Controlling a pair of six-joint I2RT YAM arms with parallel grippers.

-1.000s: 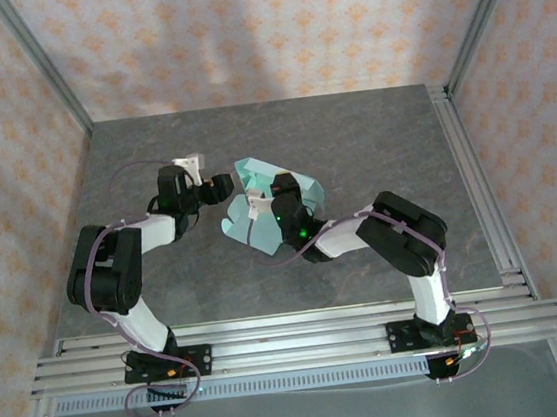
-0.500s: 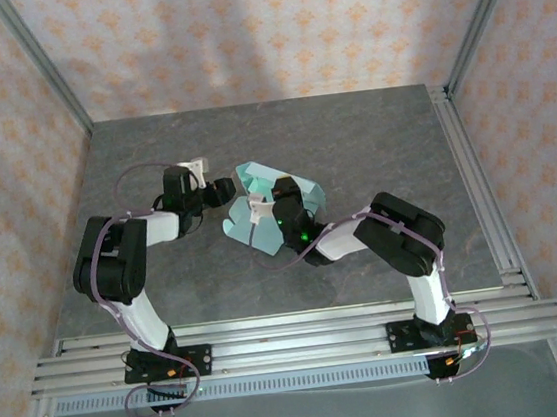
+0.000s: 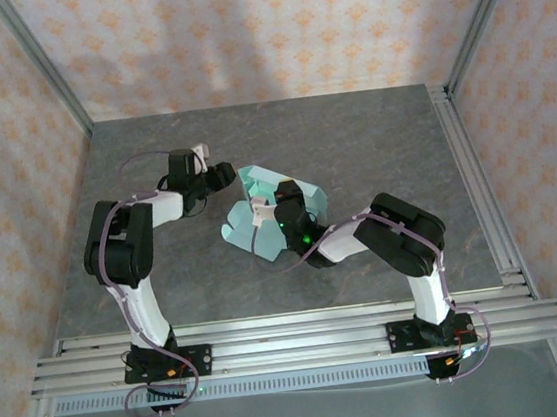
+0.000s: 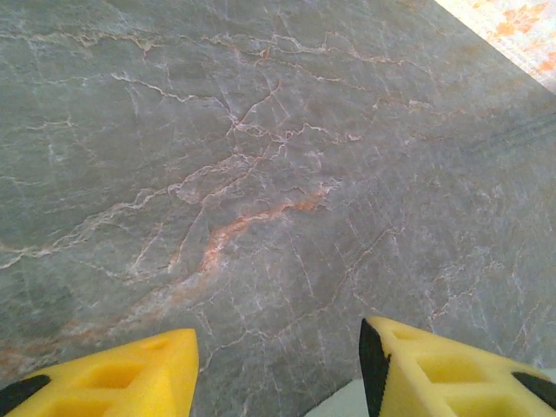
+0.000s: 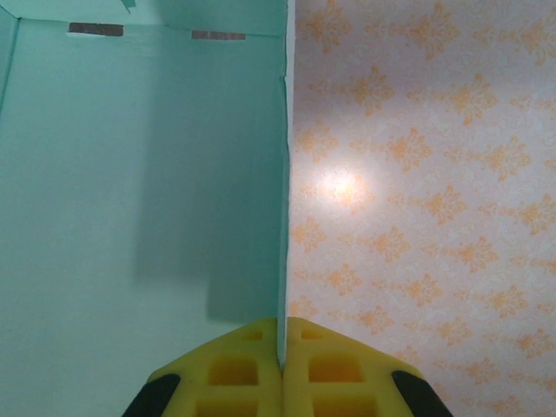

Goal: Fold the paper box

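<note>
the grey marbled table (image 3: pixel 372 147) takes up most of the top view, closed in by walls (image 3: pixel 268 28) papered in an orange pattern. a metal rail (image 3: pixel 293 333) runs along its 6 o'clock edge and carries both bases.

the left arm (image 3: pixel 122 251) rises from 7 o'clock and bends in toward the middle. the right arm (image 3: pixel 402 230) rises from 5 o'clock and reaches toward 10 o'clock.

the box (image 3: pixel 254 183) sits near the table's middle, a little toward 9 o'clock. it is mint-green card, partly raised, with panels standing at angles rather than lying flat. in the right wrist view the box (image 5: pixel 139 174) is a broad green panel on the 9 o'clock side, with two small dark strips near its 12 o'clock edge. its thin edge runs straight from 12 to 6 o'clock against the wallpaper.

the right gripper (image 3: pixel 262 210) is on the box's 12 o'clock part. up close the right gripper (image 5: pixel 281 337) is closed, its yellow pads (image 5: pixel 234 369) pressed together with the card's edge pinched between them.

the left gripper (image 3: pixel 220 174) hangs just at 10 o'clock of the box, apart from it. its view shows the left gripper (image 4: pixel 278 352) spread wide over bare marble with nothing between the yellow fingers (image 4: pixel 113 373). a pale sliver at 6 o'clock there may be the card, but it is too small to tell.
</note>
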